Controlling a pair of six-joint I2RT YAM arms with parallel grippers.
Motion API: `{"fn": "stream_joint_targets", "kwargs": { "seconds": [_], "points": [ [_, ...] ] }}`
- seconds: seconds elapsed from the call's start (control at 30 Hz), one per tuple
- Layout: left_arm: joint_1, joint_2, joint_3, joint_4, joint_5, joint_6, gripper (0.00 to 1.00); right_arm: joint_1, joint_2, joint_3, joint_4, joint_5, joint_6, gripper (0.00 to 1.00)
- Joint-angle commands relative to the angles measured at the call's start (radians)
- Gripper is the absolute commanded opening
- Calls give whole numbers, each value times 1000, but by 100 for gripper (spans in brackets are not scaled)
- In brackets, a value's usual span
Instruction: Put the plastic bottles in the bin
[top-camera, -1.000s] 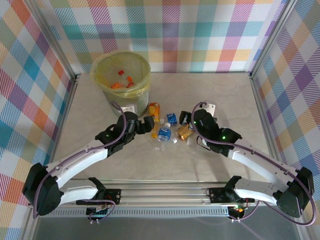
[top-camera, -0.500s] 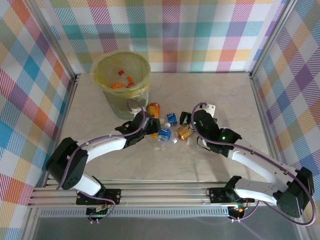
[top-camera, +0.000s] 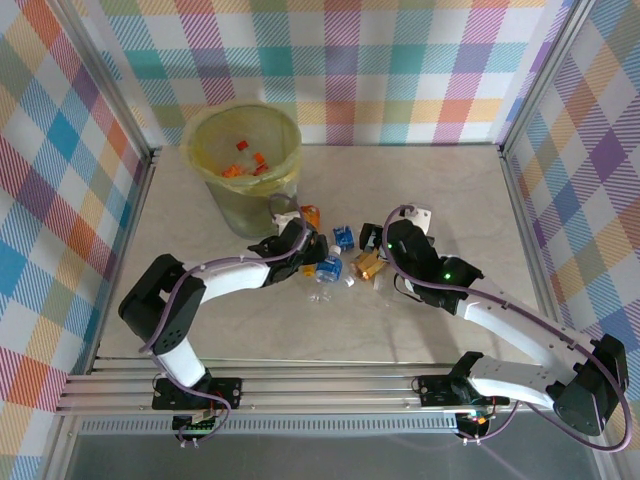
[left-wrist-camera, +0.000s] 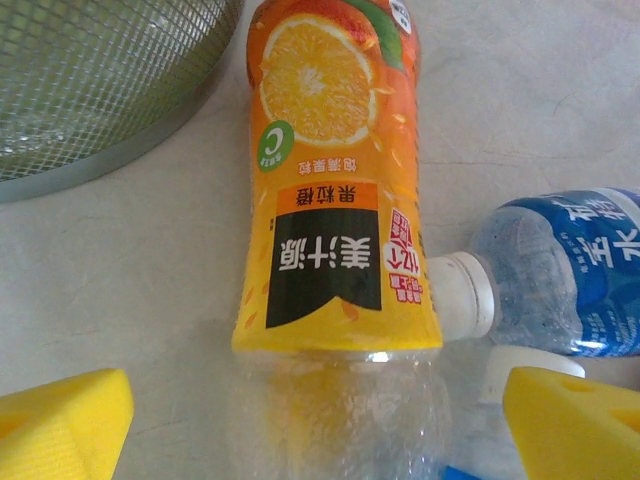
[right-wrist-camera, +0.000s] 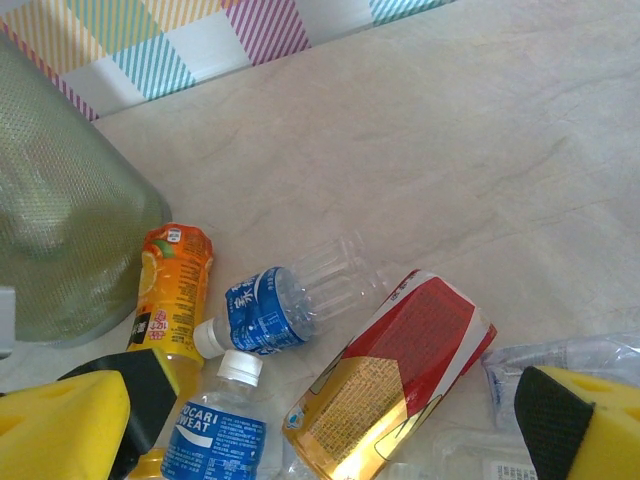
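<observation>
The bench (top-camera: 450, 190) carries the bin (top-camera: 238, 208) at far left. The remaining plastic bottles lie in a loose cluster just right of and nearer than the bin, between the 2 arms. The left claw (top-camera: 305, 245) is nearer to both the bin and the cluster's left edge. It stands wide open with nothing held. In the left wrist view its 2 yellow pads (left-wrist-camera: 60, 425) sit either side of the orange bottle (left-wrist-camera: 330, 200), apart from it. That bottle lies flat, directly ahead of the left claw. Its long axis runs away from the claw towards the far side, so it crosses the line on which the jaws close, and its clear near end is already between the pads. Judgement: closing here would pinch the bottle across its width, and the carry to the bin is short, far and left. The right claw (right-wrist-camera: 320, 440) is likewise fully open and empty, over the right of the cluster. The top view shows orange and red items already inside the bin, but the arm covers most of the orange bottle. The left wrist view shows the blue-label bottle (left-wrist-camera: 560, 280) with its white cap touching the orange bottle's right side, so it may be disturbed. The right wrist view adds a red-and-gold can (right-wrist-camera: 400, 380).
</observation>
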Motion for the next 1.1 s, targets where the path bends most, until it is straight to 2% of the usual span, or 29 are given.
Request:
{"fn": "stream_joint_targets", "kwargs": {
  "seconds": [0.0, 0.47, 1.07],
  "points": [
    [15, 34, 36, 8, -6, 8, 95, -6, 0, -7, 11, 18, -5, 100],
    [59, 65, 16, -11, -9, -32, 86, -9, 30, 19, 10, 13, -18, 100],
    [64, 147, 62, -8, 10, -18, 86, -9, 42, 14, 14, 7, -4, 100]
  ]
}}
